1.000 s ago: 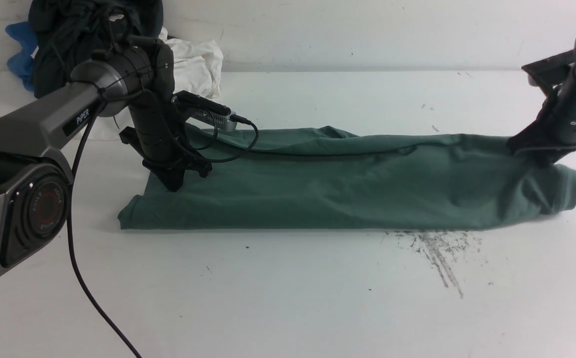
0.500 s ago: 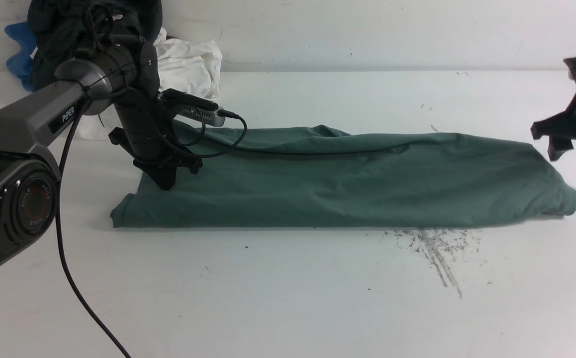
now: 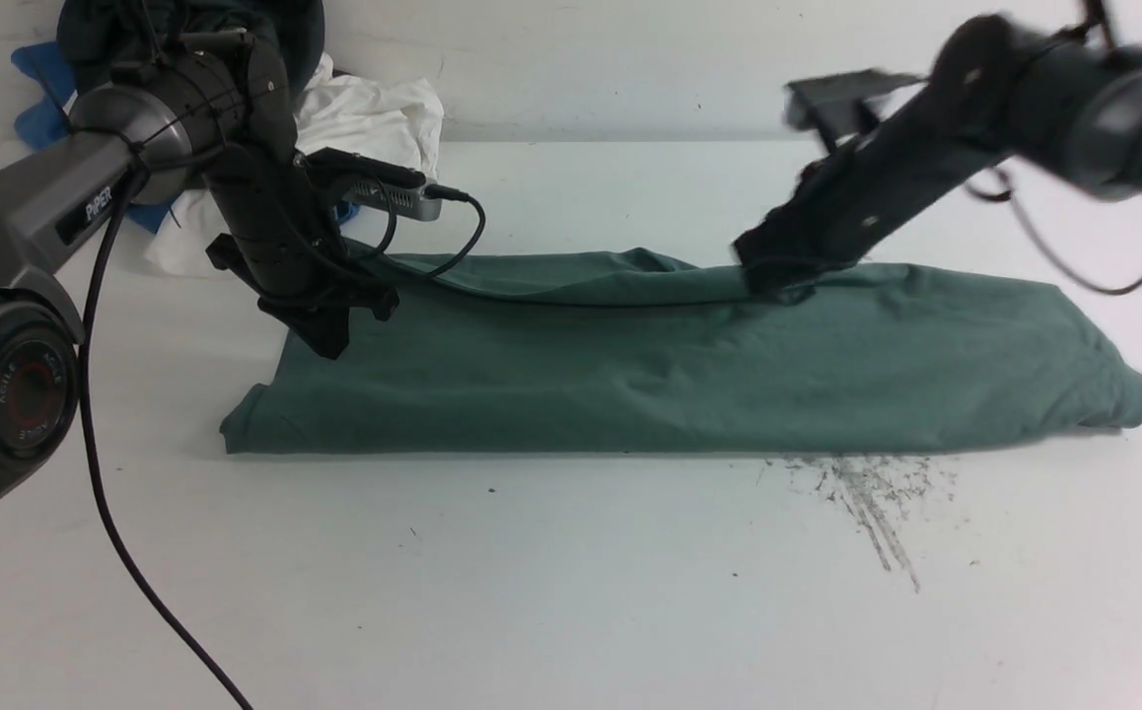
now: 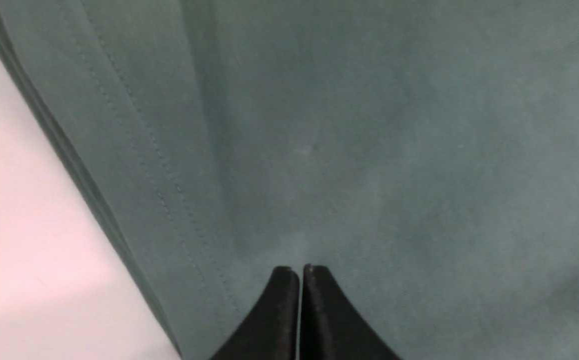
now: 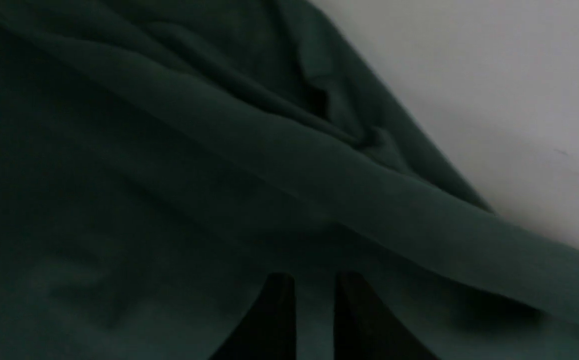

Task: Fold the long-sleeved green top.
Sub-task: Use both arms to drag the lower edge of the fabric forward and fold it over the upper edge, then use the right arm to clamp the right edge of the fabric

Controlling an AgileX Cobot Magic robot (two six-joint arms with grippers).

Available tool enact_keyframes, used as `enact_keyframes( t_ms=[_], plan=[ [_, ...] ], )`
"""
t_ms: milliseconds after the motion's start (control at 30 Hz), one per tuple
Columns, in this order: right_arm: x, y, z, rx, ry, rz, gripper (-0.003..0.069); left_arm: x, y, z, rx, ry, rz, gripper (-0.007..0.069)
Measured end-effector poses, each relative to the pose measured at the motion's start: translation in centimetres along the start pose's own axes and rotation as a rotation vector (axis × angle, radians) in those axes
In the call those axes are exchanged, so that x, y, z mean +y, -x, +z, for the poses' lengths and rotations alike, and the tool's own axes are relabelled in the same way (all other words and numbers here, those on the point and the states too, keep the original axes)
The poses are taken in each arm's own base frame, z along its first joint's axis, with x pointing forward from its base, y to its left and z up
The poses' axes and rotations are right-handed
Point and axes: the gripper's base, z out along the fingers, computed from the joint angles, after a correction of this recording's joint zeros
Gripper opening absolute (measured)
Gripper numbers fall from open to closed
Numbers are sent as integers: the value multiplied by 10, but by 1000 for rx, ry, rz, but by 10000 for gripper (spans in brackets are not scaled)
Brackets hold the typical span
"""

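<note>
**Item.** Green top [image 3: 689, 365]: long-sleeved, already doubled into one long flat band that lies crosswise on the bench [image 3: 571, 592].

**Position.** One end lies under the left tool [image 3: 326, 340], and the band runs from there across and past the right tool [image 3: 776, 281]. The far end, beyond the right tool, lies free on the bench. The right tool is passing above the band partway along, at its rear edge, where a loose ridge of cloth stands up.

**Left tool.** Fingers are fully together, with the tips just above the cloth beside a stitched hem. Whether a pinch of fabric sits between them does not show.

**Right tool.** It is blurred in the front view. Its own camera shows the fingers a narrow gap apart, over the cloth beside that ridge. They do not have hold of it.

**Step in hand (judged).** The lengthwise folds look done. The tools appear to be tidying or anchoring the band before folding it across.

**Next move calls for (judged).** Flatten the rear ridge, then take a firm grip through all layers at one end and carry it over the other, edges aligned.

**Nearby.** A heap of dark, white and blue clothes [image 3: 374, 118] lies behind the left tool, well apart from the top.
</note>
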Motion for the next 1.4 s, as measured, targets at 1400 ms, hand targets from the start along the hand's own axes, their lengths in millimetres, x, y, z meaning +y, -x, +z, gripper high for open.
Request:
enact_keyframes(
  t_ms=[1400],
  plan=[
    [-63, -39, -16, 302, -295, 127, -13, -4, -16, 24, 73, -46, 8, -8]
  ],
)
